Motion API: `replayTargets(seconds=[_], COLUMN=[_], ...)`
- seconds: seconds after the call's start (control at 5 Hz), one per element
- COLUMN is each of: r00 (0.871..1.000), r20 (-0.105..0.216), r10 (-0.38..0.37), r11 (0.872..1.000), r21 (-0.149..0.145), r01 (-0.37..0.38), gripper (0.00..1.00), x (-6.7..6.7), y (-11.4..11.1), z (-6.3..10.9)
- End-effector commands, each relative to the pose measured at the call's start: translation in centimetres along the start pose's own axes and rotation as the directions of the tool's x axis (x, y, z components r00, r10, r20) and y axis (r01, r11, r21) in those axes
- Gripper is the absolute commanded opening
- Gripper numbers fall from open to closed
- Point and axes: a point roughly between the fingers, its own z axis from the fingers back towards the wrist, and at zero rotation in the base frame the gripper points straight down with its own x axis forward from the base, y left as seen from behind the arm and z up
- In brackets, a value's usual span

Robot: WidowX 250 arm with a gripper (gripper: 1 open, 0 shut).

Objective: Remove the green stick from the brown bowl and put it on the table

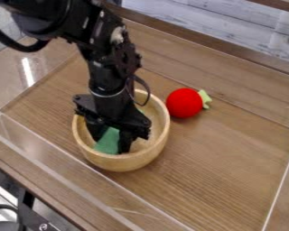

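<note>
The brown bowl (144,153) sits on the table (219,176) left of centre. My black gripper (111,135) points straight down into it. Its two fingers (135,126) stand on either side of the green stick (107,142) and are closed against it. The stick stands tilted inside the bowl, with its lower end down by the bowl's floor near the front left wall. The stick's top is hidden by the gripper.
A red round toy with a green tip (188,100) lies on the table to the right of the bowl, behind it. Low clear acrylic walls (62,162) border the tabletop at the front and the sides.
</note>
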Motion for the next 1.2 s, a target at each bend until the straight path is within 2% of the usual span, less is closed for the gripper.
replayTargets(seconds=[0.0, 0.6, 0.8, 1.0], r00=[0.998, 0.995, 0.995, 0.995], r20=[0.058, 0.096, 0.103, 0.103], r10=[-0.001, 0.002, 0.004, 0.009], r11=[1.000, 1.000, 1.000, 1.000], r21=[0.002, -0.005, -0.007, -0.017], r01=[0.001, -0.002, -0.003, -0.007], gripper=[0.00, 0.00, 0.00, 0.00], x=[1.3, 2.2, 2.5, 2.8], y=[-0.2, -1.7, -2.8, -5.1], z=[1.7, 5.4, 6.4, 7.1])
